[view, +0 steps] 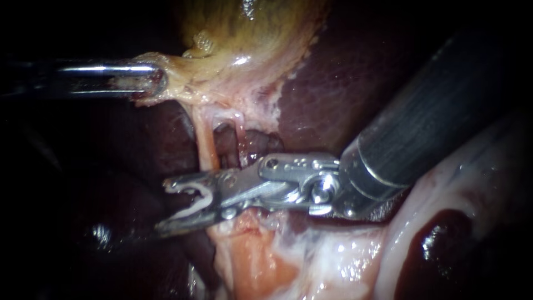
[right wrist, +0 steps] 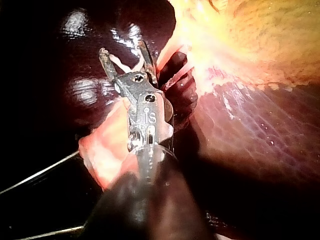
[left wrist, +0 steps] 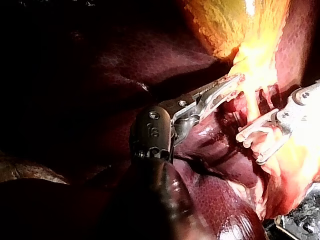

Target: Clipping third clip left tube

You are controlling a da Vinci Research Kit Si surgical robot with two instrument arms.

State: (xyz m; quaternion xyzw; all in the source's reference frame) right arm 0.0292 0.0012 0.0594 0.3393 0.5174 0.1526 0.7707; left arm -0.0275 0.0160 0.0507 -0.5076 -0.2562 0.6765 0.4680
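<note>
As left instrument (view: 152,83) grips gallbladder (view: 250,33), right instrument's (view: 164,205) jaws — gripping a clip (view: 201,201) — lie beside left tube (view: 207,144).

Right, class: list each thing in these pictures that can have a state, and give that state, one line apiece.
Silver-shafted left instrument: jaws shut on the yellowish gallbladder, at its lower edge.
Dark-shafted right instrument: jaws spread wide, holding the white clip.
White clip: open, on no tube yet.
Pale left tube: no clip visible on it.
Pale right tube: no clip visible on it.
</note>
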